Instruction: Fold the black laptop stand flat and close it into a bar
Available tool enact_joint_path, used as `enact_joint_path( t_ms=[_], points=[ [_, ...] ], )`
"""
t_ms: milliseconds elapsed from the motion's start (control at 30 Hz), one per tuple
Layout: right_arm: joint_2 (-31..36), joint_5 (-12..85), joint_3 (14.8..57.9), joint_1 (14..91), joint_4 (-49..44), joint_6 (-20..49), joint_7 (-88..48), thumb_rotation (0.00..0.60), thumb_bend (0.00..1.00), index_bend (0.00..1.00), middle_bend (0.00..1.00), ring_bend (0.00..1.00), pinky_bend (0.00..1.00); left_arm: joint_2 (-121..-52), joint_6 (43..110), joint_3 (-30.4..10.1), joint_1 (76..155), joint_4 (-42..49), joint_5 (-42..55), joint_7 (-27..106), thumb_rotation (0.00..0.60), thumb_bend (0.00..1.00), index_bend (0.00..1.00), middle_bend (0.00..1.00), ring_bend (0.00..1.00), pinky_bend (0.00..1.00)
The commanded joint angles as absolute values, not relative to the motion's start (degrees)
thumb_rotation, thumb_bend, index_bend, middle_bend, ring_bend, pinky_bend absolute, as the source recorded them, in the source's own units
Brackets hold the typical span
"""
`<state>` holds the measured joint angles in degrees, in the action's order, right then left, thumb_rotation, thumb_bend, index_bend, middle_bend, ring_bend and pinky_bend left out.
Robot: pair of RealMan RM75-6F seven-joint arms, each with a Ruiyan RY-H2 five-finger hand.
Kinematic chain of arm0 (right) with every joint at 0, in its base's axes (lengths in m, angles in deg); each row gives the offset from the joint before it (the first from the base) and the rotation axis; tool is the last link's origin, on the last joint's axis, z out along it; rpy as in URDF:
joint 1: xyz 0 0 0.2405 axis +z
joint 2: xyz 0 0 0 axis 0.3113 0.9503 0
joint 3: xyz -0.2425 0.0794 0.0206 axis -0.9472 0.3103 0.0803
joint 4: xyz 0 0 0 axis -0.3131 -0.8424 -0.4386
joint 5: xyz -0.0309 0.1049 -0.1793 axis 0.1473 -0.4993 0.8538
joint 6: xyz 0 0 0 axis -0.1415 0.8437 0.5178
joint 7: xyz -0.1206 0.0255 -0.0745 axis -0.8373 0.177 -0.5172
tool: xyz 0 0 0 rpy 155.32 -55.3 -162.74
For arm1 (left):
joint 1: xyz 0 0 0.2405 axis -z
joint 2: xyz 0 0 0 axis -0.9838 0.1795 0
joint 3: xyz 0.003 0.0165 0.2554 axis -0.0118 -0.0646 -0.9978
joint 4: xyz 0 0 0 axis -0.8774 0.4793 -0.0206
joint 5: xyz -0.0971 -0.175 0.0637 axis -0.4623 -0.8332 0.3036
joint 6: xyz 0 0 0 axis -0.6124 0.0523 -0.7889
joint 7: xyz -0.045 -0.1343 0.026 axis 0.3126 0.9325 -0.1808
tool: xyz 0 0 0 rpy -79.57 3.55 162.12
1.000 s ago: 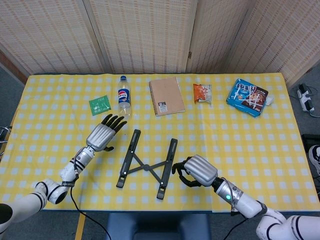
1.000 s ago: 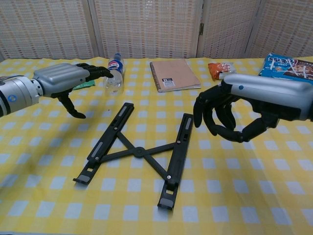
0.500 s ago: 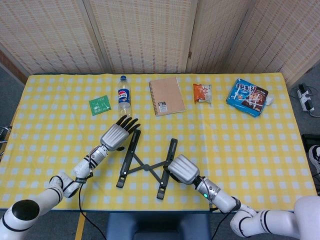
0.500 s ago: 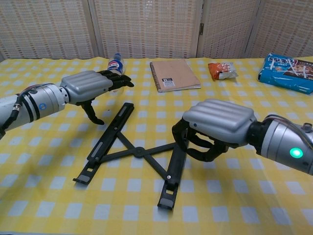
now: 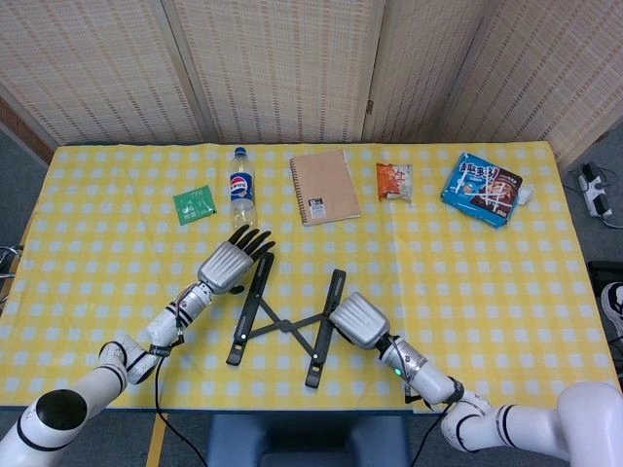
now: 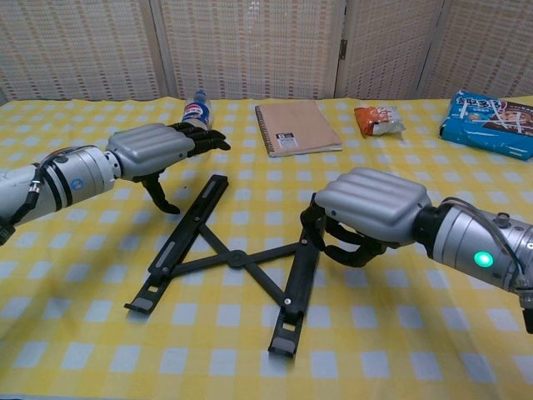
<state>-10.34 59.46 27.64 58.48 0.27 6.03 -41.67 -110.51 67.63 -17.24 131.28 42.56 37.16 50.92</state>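
Behind the laptop stand, along the far edge of the bench, a row of things is laid out: a green sachet, a Pepsi bottle lying on its side, a brown spiral notebook, an orange snack packet and, farthest right of the stand, a blue biscuit pack. All of them are well apart from the stand, and nothing lies between it and the hands.

The black stand is spread open in an H shape, flat on the bench near its front edge, two long bars joined by crossed links at the middle. The left hand is held over the far end of the stand's left bar, palm down, fingers stretched out and apart, thumb hanging down; nothing is held by it, and whether the bar is touched cannot be told. The right hand is set against the stand's right bar about midway along it, its fingers curled under toward the bar; whether the bar is truly gripped or only touched cannot be told from either view.

The bench is covered by a yellow and white checked cloth. Behind it, woven folding screens are stood, with grey floor at both sides and a white power strip on the floor to the right of the stand.
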Motion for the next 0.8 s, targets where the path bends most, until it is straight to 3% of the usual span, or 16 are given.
enact_joint_path(
  t_ms=[33,400,467,533,633,700,800],
  points=[
    [-10.7,59.9,27.3,58.2,0.1,6.6,-41.7,0.6,0.18,0.7,0.91,1.0,0.95,-110.7,67.7,-17.4,131.3,42.9,37.2,51.1,0.6,0.14,0.01,0.03,0.0,0.0],
    [-11.8,60.9,26.6,56.9,0.5,8.7,-41.1,0.6,0.08,0.7,0.94,1.0,0.97,-111.3,68.1,-17.6,131.4,43.3,36.7,52.0,0.6,0.13,0.01,0.03,0.0,0.0],
    [-11.6,60.5,27.0,56.6,1.6,9.0,-40.7,0.533,0.08,0.7,0.94,1.0,0.97,-111.3,68.2,-17.5,131.3,43.2,36.6,52.2,0.6,0.13,0.01,0.03,0.0,0.0],
    [-11.1,60.2,27.2,56.5,2.8,9.0,-40.6,0.384,0.08,0.7,0.94,1.0,0.97,-111.2,68.4,-17.5,131.2,43.2,36.5,52.2,0.6,0.13,0.01,0.03,0.0,0.0],
    [-10.6,59.7,27.2,56.6,3.3,8.4,-41.8,0.236,0.08,0.68,0.94,1.0,0.97,-111.1,68.4,-17.5,131.0,43.2,36.3,52.1,0.6,0.13,0.01,0.03,0.0,0.0],
    [-10.6,58.9,27.2,56.5,3.2,7.5,-43.0,0.191,0.08,0.67,0.94,1.0,0.97,-111.0,68.4,-17.5,131.0,43.0,36.1,52.2,0.6,0.13,0.01,0.03,0.0,0.0],
    [-10.7,57.8,27.4,56.5,2.8,6.9,-44.2,0.178,0.08,0.66,0.95,1.0,0.97,-110.9,68.7,-17.3,130.8,42.8,35.9,52.2,0.6,0.13,0.01,0.03,0.0,0.0]
  ],
)
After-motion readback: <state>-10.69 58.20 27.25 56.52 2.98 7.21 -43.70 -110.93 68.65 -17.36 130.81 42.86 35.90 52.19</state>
